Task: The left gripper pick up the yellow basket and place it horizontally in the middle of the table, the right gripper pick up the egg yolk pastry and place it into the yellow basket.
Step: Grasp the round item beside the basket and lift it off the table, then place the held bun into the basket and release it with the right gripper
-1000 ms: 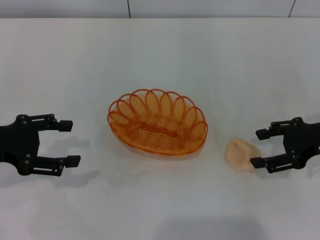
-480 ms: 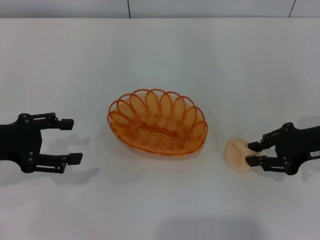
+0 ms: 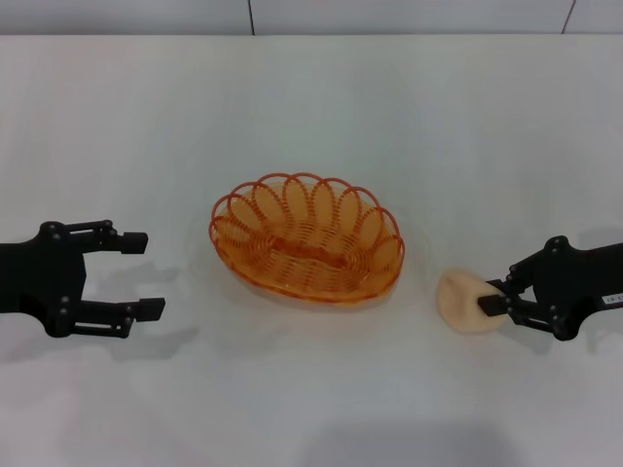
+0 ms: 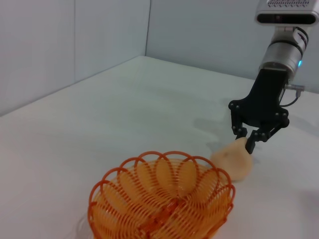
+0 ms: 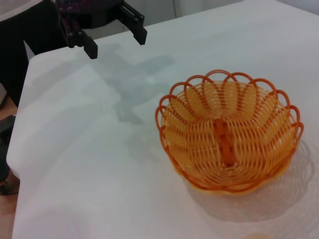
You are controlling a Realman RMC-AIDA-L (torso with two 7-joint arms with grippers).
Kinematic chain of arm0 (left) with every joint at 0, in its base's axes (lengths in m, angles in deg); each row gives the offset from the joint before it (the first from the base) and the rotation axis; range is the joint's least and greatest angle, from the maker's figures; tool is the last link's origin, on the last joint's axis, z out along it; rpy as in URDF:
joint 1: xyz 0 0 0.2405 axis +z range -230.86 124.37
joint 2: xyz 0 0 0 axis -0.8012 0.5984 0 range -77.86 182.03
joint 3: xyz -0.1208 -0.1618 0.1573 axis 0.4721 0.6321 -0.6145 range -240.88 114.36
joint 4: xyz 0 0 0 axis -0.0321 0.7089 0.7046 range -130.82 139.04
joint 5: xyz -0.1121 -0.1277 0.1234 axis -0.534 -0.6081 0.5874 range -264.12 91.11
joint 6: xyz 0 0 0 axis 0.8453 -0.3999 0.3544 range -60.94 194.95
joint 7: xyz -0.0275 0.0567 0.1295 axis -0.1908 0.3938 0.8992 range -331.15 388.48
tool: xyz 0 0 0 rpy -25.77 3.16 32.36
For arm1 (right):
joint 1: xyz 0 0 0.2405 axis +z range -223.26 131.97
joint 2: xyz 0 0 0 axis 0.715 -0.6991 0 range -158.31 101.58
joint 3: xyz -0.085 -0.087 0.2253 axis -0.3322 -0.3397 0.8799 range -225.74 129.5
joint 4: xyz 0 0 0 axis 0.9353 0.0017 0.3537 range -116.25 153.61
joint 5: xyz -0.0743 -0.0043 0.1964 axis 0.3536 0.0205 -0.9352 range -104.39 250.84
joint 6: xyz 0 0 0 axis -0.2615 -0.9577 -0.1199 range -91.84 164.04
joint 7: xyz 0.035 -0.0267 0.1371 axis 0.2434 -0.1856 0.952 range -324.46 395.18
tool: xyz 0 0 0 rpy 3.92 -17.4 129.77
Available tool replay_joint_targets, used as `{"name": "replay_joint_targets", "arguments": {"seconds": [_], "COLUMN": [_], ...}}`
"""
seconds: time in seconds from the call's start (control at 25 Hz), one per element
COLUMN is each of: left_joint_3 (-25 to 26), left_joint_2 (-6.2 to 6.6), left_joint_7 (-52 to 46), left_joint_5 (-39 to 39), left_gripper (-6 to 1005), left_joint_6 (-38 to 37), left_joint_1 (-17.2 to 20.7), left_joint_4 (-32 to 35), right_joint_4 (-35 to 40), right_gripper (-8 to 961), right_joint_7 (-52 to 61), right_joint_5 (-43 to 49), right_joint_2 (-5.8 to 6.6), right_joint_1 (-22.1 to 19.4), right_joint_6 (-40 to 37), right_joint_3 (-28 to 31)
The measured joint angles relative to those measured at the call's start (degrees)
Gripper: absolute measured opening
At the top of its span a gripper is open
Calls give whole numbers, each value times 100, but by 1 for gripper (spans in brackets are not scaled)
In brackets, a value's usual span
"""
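The yellow basket (image 3: 307, 238) stands upright in the middle of the table (image 3: 311, 107); it also shows in the left wrist view (image 4: 162, 199) and the right wrist view (image 5: 229, 132). It is empty. The egg yolk pastry (image 3: 460, 304) lies on the table to the right of the basket, apart from it. My right gripper (image 3: 494, 295) is pinched on the pastry's right edge, low at the table; the left wrist view shows its fingers (image 4: 246, 139) closed on the pastry (image 4: 232, 160). My left gripper (image 3: 138, 273) is open and empty, well left of the basket.
The white tabletop runs wide around the basket, with a grey wall (image 3: 389, 15) along its far edge. In the right wrist view the left gripper (image 5: 112, 36) shows beyond the basket, near the table's edge.
My right gripper has moved left onto the pastry and narrowed its fingers from wide open to pinched on it. The left gripper has edged slightly right, still open. The basket has not moved.
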Motion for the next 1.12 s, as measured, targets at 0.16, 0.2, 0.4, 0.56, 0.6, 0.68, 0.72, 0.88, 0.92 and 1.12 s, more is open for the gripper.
{"name": "replay_joint_targets", "arguments": {"seconds": [0.16,0.2,0.4,0.56,0.6,0.68,0.72,0.88,0.92,1.12], "left_joint_3": [0,0,-13,-10,-10,-12,-15,-28,-28,-12], "left_joint_2": [1,1,-4,-15,-20,-36,-44,-80,-82,-92], "left_joint_7": [-58,-75,-189,-196,-196,-196,-195,-196,-196,-177], "left_joint_5": [4,4,15,17,17,17,17,17,17,17], "left_gripper": [854,854,855,854,854,854,854,854,854,855], "left_joint_6": [-34,-36,-53,-56,-54,-39,-31,-20,-20,8], "left_joint_1": [6,15,44,45,44,40,32,4,8,38], "left_joint_4": [15,35,139,145,145,145,145,148,150,154], "right_joint_4": [78,111,355,470,469,412,350,106,67,24], "right_gripper": [94,90,71,56,53,47,44,38,37,36], "right_joint_7": [-48,-49,-46,-93,-118,-172,-190,-305,-348,-497], "right_joint_5": [-99,-112,-161,-324,-367,-551,-742,-1548,-1715,-2389], "right_joint_2": [56,76,170,74,24,-44,-60,-56,-60,-67], "right_joint_1": [2,14,187,352,402,496,531,558,563,541], "right_joint_6": [-242,-340,-879,-983,-976,-887,-774,-134,47,821], "right_joint_3": [148,218,965,1108,1074,898,712,-100,-283,-1239]}}
